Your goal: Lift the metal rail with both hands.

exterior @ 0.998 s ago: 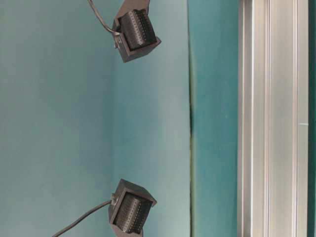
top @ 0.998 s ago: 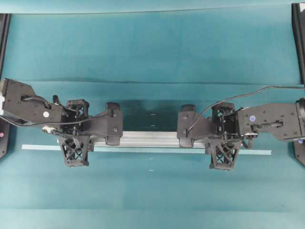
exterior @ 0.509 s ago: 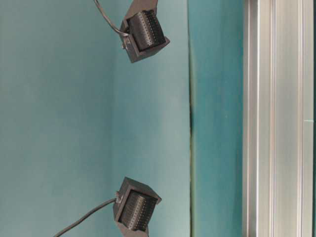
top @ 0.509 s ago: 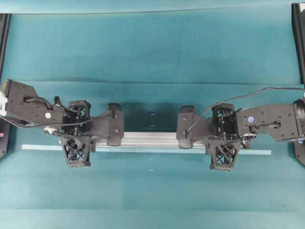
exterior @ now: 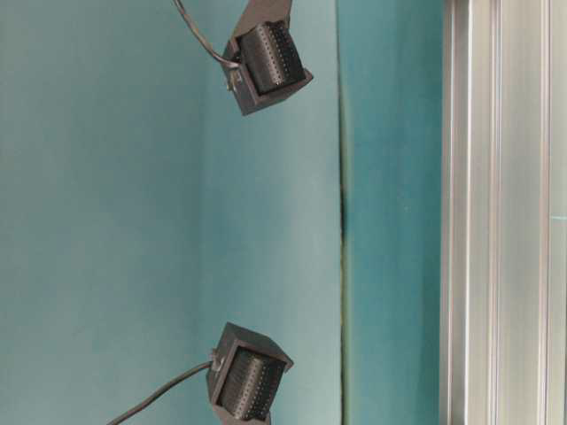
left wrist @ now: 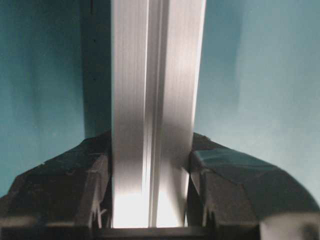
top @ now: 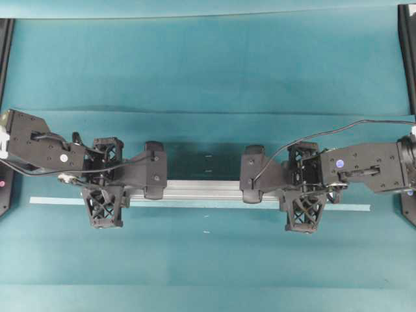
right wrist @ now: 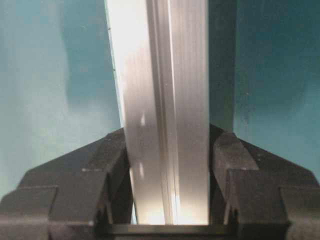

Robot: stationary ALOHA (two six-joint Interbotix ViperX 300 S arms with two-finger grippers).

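The metal rail (top: pixel 205 189) is a silver grooved bar lying left to right across the teal table (top: pixel 208 71). My left gripper (top: pixel 104 186) is shut on its left end and my right gripper (top: pixel 303 188) on its right end. In the left wrist view the rail (left wrist: pixel 155 100) fills the gap of my left gripper (left wrist: pixel 150 170), with both black fingers (left wrist: pixel 92 175) pressed against its sides. The right wrist view shows the same for the rail (right wrist: pixel 165 100) and my right gripper (right wrist: pixel 167 160). The rail also runs along the right edge of the table-level view (exterior: pixel 505 212). Its shadow lies right against it.
A thin pale tape strip (top: pixel 55 201) lies on the table just in front of the rail and reaches past both its ends. Black frame posts stand at the left edge (top: pixel 5 39) and right edge (top: pixel 408 52). A cable (top: pixel 364 121) arcs from the right arm.
In the table-level view the rail and the two black gripper blocks have shifted steadily toward the picture's right edge. From overhead both grippers have hardly moved and stay shut on the rail.
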